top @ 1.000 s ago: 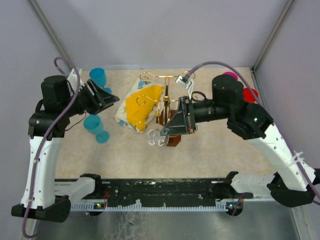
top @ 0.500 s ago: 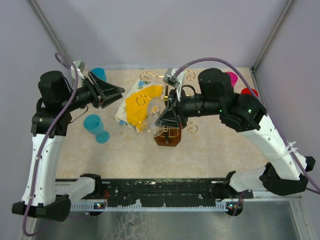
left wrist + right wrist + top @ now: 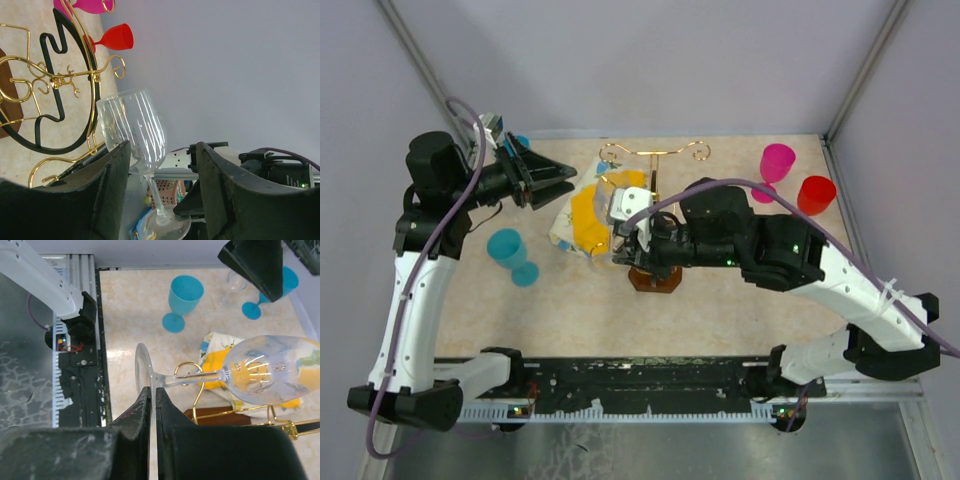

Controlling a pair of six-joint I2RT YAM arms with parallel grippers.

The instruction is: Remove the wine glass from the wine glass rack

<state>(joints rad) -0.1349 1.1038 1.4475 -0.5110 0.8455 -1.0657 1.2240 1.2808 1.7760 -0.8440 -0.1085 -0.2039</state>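
From above, my right gripper (image 3: 620, 245) reaches over the wine glass rack (image 3: 656, 154) at mid-table, while my left gripper (image 3: 565, 183) hovers at the far left, spread wide and empty. On the left wrist view, the wine glass (image 3: 134, 131) is thin, clear and smooth; I judge it light, slick and breakable. On the right wrist view, the fingers (image 3: 131, 420) pinch its foot rim and the glass lies sideways, its stem beside a gold scroll. The stem looks like the safer hold.

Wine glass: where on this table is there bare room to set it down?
Free: the near strip of table in front of the rack, right of the nearer blue cup. Crowded: cloth beside the rack; pink cup and red cup far right.
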